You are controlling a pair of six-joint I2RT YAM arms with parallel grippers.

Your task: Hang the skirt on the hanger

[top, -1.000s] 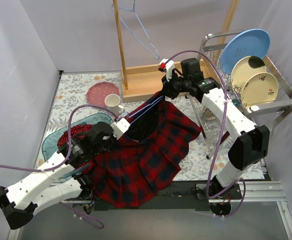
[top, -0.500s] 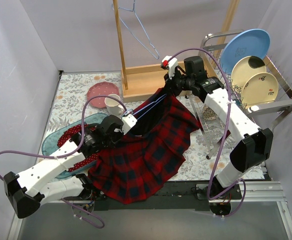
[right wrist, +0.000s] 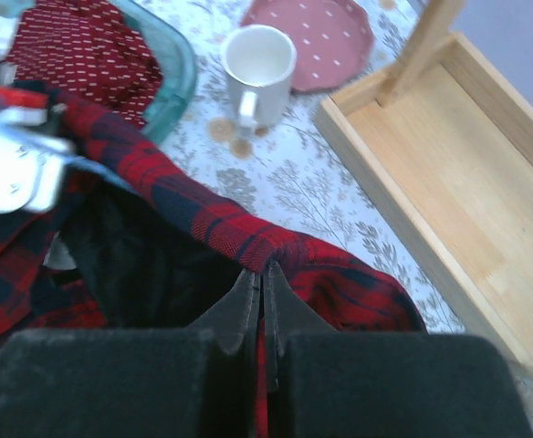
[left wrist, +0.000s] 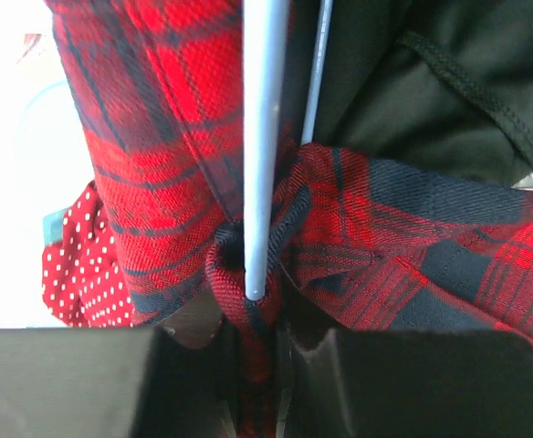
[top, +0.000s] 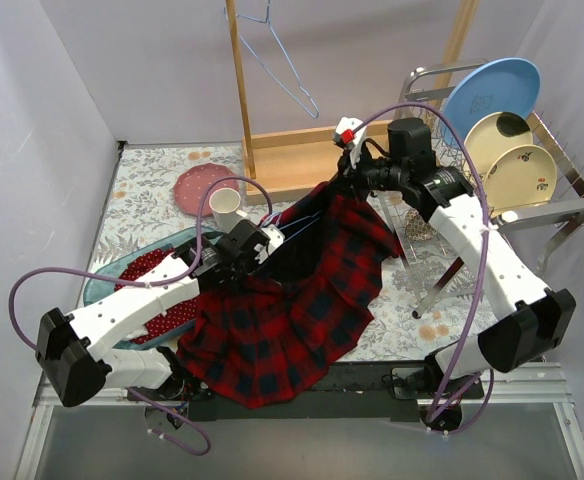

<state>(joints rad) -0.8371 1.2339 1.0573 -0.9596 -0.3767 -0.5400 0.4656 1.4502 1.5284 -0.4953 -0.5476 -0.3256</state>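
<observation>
Floral oilcloth covers the table. A wooden stand sits at 12 o'clock, and a second hanger dangles from its post. A dish rack loaded with plates fills the 2 o'clock corner. A white mug and a pink plate sit around 10 to 11 o'clock. At 8 o'clock a teal tray holds a red dotted cloth.

The red plaid skirt is at the centre, lifted by its waist between both arms, and its hem spills toward 6 o'clock over the near edge. The right gripper is at the skirt's 1 o'clock corner, fingers pressed together on the waistband. The left gripper is at the skirt's 10 o'clock side, fingers closed tight on a bunch of plaid. A blue hanger runs between the two grippers inside the waist opening, over the black lining. In the left wrist view its end rests against the bunched fabric just above the fingers.
</observation>
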